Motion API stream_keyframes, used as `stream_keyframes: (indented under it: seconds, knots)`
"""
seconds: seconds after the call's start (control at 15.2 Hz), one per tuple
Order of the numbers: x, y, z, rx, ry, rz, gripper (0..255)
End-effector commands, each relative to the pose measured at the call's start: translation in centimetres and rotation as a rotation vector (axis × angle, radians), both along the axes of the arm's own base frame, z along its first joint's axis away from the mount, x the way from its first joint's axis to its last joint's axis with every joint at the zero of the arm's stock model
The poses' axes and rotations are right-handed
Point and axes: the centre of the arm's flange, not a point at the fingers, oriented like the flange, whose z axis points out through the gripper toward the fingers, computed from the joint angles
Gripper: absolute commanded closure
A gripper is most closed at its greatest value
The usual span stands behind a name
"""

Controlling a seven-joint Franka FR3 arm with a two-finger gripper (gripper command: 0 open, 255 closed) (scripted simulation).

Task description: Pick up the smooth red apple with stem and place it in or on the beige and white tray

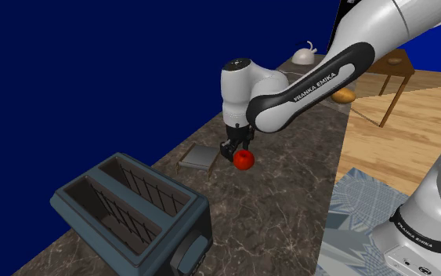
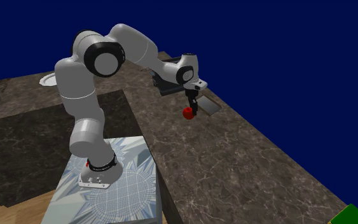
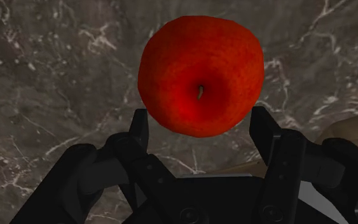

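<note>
A smooth red apple (image 1: 244, 160) (image 2: 187, 114) rests on the dark marble counter (image 1: 289, 196), and my gripper (image 1: 240, 155) (image 2: 189, 108) is open at it. In the wrist view the apple (image 3: 199, 76) sits just beyond the two open black fingers (image 3: 139, 127), its stem dimple facing the camera. The tray (image 1: 197, 158) (image 2: 207, 105) looks like a flat grey square on the counter. It lies right beside the apple, toward the shoulder view's left. A beige patch (image 3: 355, 130) at the edge of the wrist view may be part of it.
A dark blue toaster (image 1: 132, 212) stands at the counter's near end in the shoulder view. At the far end sit a white object (image 1: 305, 55) and a brown round item (image 1: 344, 96). A wooden table (image 1: 391, 67) stands on the wood floor beyond. The counter edge runs just past the tray.
</note>
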Motion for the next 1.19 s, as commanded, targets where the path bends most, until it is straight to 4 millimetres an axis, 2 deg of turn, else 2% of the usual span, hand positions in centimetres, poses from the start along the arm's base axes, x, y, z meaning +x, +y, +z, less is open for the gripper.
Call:
stream_keyframes:
  seconds: [0.0,0.46,1.12]
  knots:
    - [0.0,0.0,-0.1,0.000,0.001,0.001,255]
    - [0.0,0.0,-0.1,0.000,0.001,0.001,255]
    - [0.0,0.0,5.2,0.000,0.001,0.001,255]
